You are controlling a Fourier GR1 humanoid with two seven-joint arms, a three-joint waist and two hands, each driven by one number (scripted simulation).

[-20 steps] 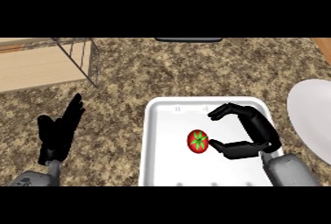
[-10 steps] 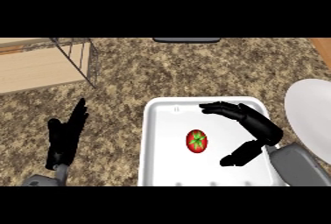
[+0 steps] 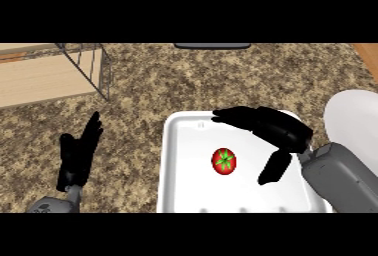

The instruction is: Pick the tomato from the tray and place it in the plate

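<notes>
A red tomato (image 3: 224, 161) with a green stem star lies in the middle of the white tray (image 3: 180, 170). My right hand (image 3: 275, 132) hovers over the tray's right half, open wide: its fingers arch over the far side of the tomato and the thumb hangs down just right of it, with a gap on each side. The white plate (image 3: 353, 120) shows partly at the right edge, beyond the right forearm. My left hand (image 3: 77, 152) rests open, fingers up, at the lower left on the counter side.
A wooden box with a wire rack (image 3: 83, 65) stands at the far left. A dark object (image 3: 212, 46) lies at the top edge. Speckled brown counter (image 3: 221, 80) surrounds the tray.
My right hand has opened wider and its fingers have stretched further left over the tray's far end. The tomato stays in place. The left hand has shifted slightly.
</notes>
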